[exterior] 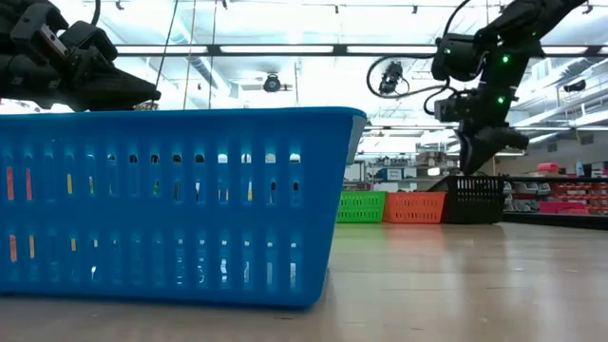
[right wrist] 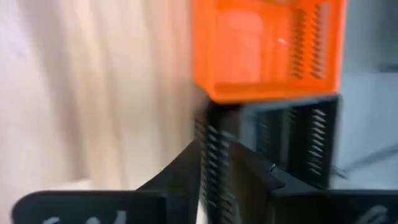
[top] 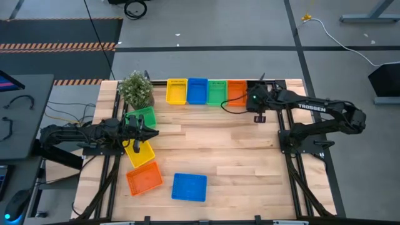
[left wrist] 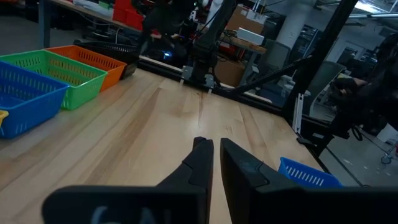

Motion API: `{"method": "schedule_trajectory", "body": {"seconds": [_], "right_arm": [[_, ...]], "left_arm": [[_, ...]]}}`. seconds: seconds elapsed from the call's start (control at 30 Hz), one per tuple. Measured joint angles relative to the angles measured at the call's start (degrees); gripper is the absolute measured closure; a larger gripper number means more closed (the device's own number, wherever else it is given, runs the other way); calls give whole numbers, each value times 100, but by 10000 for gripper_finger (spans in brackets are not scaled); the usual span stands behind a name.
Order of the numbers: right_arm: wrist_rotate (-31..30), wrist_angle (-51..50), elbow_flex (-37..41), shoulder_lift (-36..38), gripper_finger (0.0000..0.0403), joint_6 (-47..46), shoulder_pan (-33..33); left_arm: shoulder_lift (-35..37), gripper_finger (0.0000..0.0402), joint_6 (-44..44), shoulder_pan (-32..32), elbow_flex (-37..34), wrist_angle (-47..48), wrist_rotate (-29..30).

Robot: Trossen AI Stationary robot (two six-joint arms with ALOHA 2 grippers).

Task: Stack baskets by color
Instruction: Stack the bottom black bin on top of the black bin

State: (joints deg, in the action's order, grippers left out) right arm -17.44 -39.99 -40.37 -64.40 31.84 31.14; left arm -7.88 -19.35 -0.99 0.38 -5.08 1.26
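Black basket (right wrist: 273, 149) at far-row end beside orange basket (top: 236, 90); right hand (right wrist: 214, 163) straddles its wall, fingers parted, grip unclear. Green, yellow, orange, blue baskets (top: 189, 187) loose near left hand (left wrist: 214, 163), clenched empty. Most stacking left.

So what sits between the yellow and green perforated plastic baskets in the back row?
High view: a blue perforated plastic basket sits between the yellow and green ones.
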Motion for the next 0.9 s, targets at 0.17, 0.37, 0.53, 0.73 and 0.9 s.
{"method": "schedule_trajectory", "body": {"seconds": [0.17,0.37,0.53,0.73,0.9], "right_arm": [[336,88,-152,0,360,-403,95],[515,542,-155,-41,394,-915,538],[824,435,-155,-267,399,-984,843],[871,471,-155,-507,399,-998,886],[524,566,-155,-319,400,-1061,829]], "left_arm": [[0,371,0,0,-1,1,0],[0,367,0,0,0,2,1],[0,363,0,0,-1,61,0],[0,369,-2,0,0,74,0],[0,371,-2,0,-1,74,0]]}}
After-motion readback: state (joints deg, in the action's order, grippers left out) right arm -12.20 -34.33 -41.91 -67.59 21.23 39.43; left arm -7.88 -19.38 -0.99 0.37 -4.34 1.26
